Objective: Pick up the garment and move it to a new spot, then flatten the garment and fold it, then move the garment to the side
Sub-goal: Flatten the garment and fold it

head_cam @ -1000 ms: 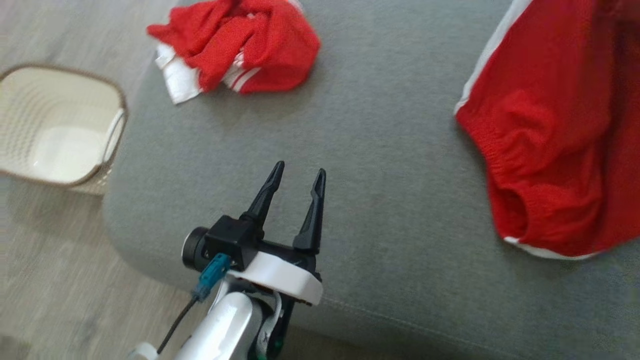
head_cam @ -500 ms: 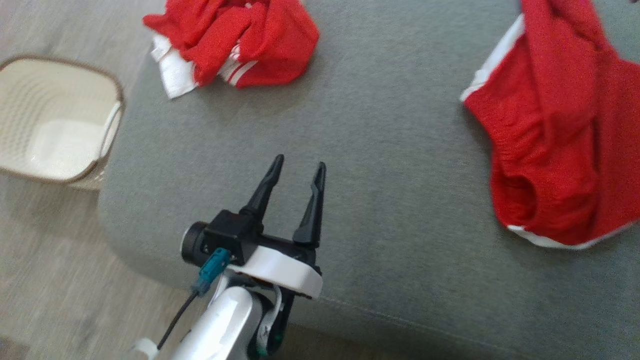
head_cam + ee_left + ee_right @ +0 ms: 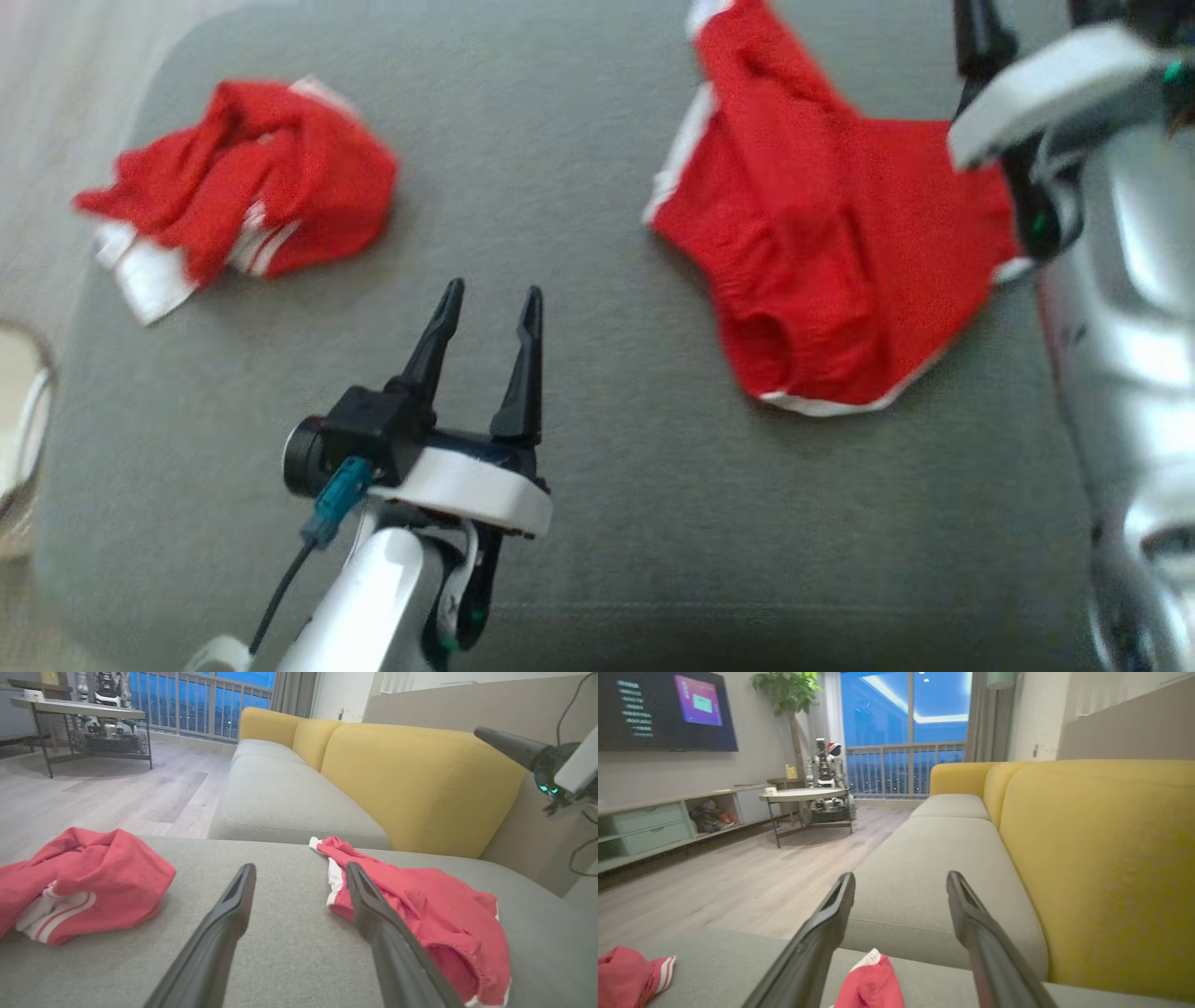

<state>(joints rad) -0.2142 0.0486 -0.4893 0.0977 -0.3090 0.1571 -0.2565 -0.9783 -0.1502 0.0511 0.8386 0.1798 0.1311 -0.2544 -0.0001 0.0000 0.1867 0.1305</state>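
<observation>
Soft indoor light, blurred head view

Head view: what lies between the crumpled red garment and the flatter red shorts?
Bare grey cushion, in the head view, between crumpled garment and shorts.

Black left pincer (image 3: 494, 289), silver forearm (image 3: 373, 597), teal plug (image 3: 333, 499)

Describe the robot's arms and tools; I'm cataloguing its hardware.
The left tool has two long black tapered fingers, a black block, white collar, teal plug with thin black cable, and glossy silver-white forearm. The right tool matches: black fingers, white collar, silver forearm.
</observation>
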